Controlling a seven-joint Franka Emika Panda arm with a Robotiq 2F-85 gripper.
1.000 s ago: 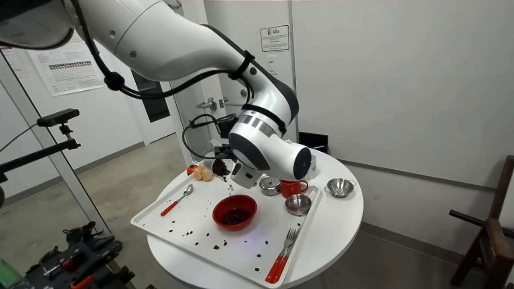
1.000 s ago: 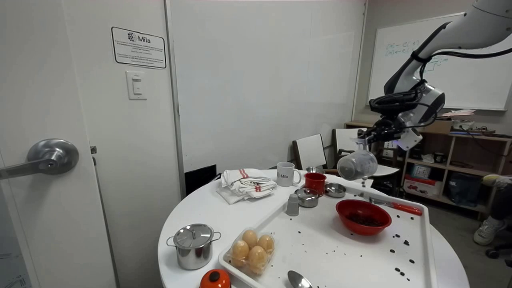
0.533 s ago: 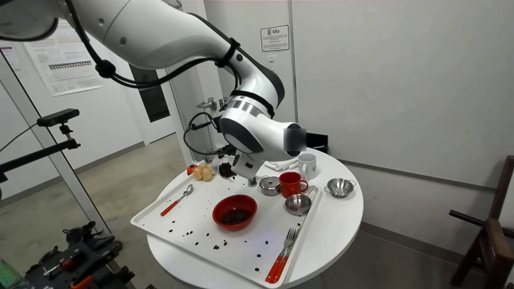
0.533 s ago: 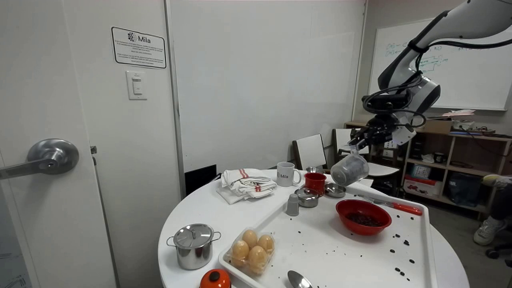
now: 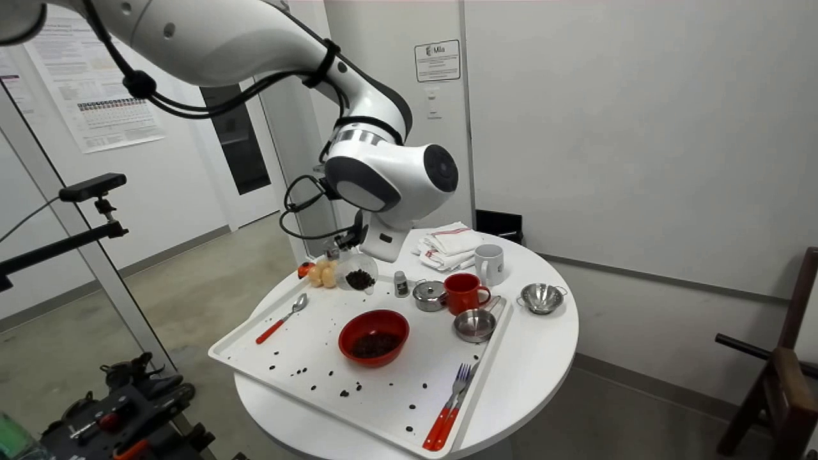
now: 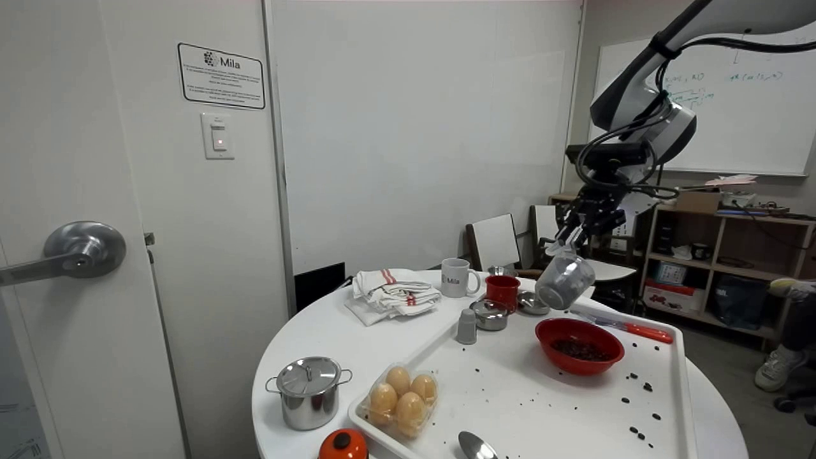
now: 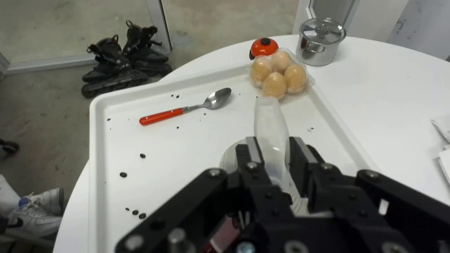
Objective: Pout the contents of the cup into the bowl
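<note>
My gripper (image 7: 272, 151) is shut on the handle of a translucent cup (image 6: 566, 280). In the wrist view the handle (image 7: 269, 119) stands up between the fingers. The cup is held tilted in the air. In an exterior view dark beans (image 5: 360, 279) lie inside the cup (image 5: 346, 263). The wide red bowl (image 6: 577, 366) stands on the tray below the cup and a little to its side. It holds dark beans at its bottom, and shows also in an exterior view (image 5: 377, 319). The fingers (image 6: 569, 237) are partly hidden by the arm in an exterior view.
Loose beans lie scattered on the white tray (image 5: 287, 377). A spoon (image 7: 161, 116), eggs (image 6: 408, 398), a grey shaker (image 6: 466, 326), a red mug (image 5: 463, 294), a small pan (image 5: 475, 326), a lidded pot (image 5: 429, 296) and a fork with a knife (image 5: 447, 409) stand around.
The cup has turned back from a flatter tilt toward upright. Beans falling from it a second ago no longer show. In an exterior view the arm has moved left and up.
</note>
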